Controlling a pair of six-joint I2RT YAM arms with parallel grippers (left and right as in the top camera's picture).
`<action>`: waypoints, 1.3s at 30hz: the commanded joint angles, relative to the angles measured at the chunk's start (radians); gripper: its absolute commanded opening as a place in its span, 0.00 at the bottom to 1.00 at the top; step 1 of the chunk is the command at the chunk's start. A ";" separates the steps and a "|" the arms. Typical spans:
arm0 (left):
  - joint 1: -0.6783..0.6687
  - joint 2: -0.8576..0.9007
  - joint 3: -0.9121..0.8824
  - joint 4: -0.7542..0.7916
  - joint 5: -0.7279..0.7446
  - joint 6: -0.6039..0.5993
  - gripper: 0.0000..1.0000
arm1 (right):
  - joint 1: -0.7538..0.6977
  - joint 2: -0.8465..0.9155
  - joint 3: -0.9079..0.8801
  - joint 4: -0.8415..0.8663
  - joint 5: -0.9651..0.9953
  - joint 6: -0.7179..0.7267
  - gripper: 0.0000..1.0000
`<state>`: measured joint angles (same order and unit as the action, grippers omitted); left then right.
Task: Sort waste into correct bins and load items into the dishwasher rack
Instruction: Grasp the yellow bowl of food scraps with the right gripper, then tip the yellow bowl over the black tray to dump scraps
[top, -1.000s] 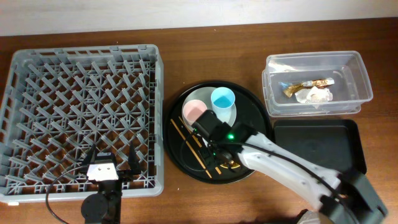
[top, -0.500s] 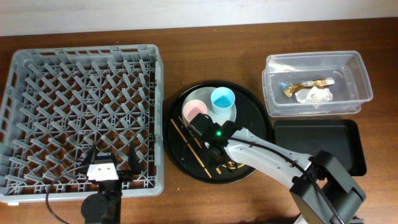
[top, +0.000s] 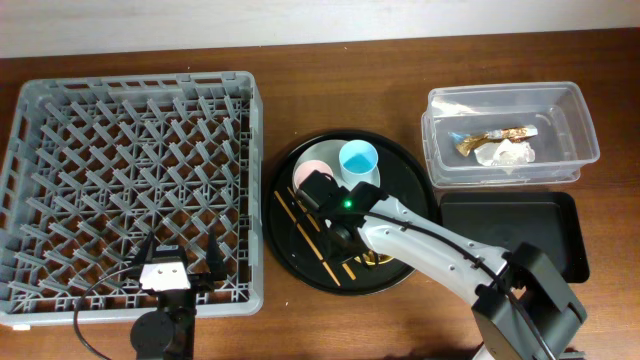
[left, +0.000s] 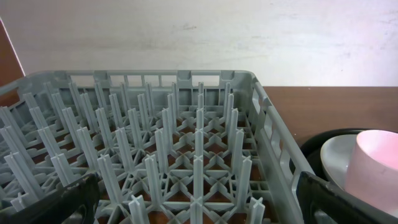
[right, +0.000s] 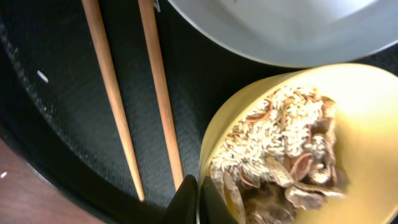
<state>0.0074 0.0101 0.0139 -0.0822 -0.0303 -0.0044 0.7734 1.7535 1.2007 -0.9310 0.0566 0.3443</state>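
My right gripper is shut on the left rim of the yellow bowl, one finger inside and one outside. Beige-brown food scraps fill the bowl, which my arm mostly hides from overhead. Two wooden chopsticks lie on the round black tray beside it. A pink cup and blue cup stand on the pale plate. My left gripper hangs open over the grey dishwasher rack's near edge.
The clear tub at the back right holds a gold foil wrapper and a white tissue. The shallow black rectangular tray sits in front of it, right of the round tray.
My right gripper lowered a little over the round tray and closed on the yellow bowl's rim. The left arm stayed still.
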 joint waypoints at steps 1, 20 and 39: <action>0.005 -0.004 -0.005 -0.001 0.008 -0.010 0.99 | 0.005 0.003 -0.039 0.021 0.027 0.012 0.09; 0.005 -0.004 -0.005 -0.001 0.008 -0.010 0.99 | 0.004 0.003 -0.056 0.026 0.028 0.004 0.04; 0.005 -0.004 -0.005 -0.001 0.008 -0.010 0.99 | -1.008 -0.293 0.137 -0.330 -0.512 -0.362 0.04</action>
<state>0.0074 0.0113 0.0139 -0.0826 -0.0303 -0.0048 -0.0917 1.4769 1.3499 -1.2587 -0.2184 0.1219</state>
